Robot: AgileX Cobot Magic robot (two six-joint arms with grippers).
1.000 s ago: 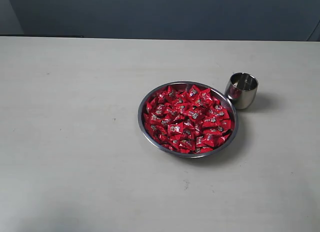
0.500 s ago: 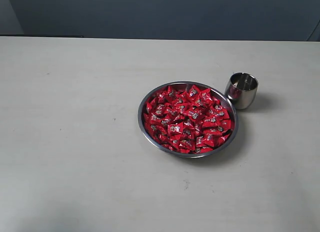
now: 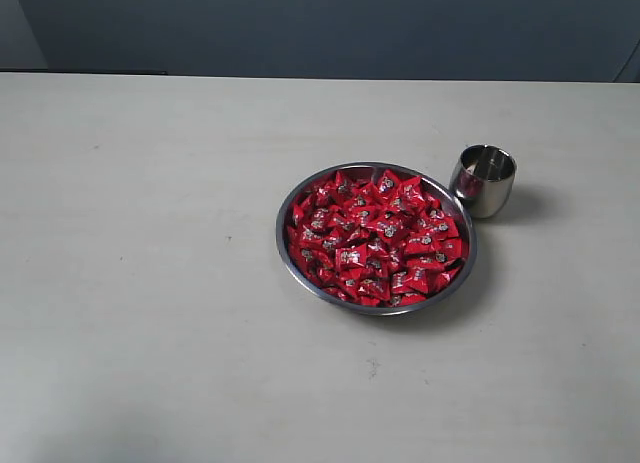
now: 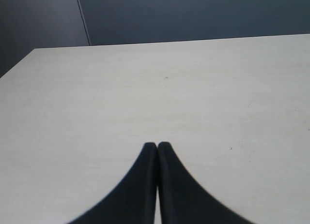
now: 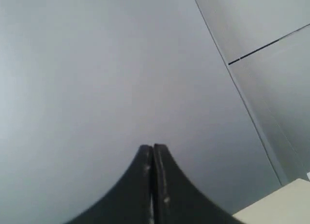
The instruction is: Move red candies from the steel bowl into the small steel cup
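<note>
Filling the steel bowl (image 3: 280,233), glossy red candies (image 3: 378,238) gleam; both end effectors (image 4: 157,145) (image 5: 153,147) pressed together.

This looks like a plain test room or lab rather than a home. A wide, pale desk (image 3: 150,283) with a few small scuffs stands against a flat, dark blue-grey wall (image 3: 330,28). The wall is made of smooth panels (image 5: 97,64) with a thin seam (image 5: 256,50) between them.

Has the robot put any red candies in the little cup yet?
Nothing looks done: no red shows inside the small steel cup. Nothing is in hand: the left pincer and right pincer are shut and empty. The red candies fill the steel bowl, all left to move.
</note>
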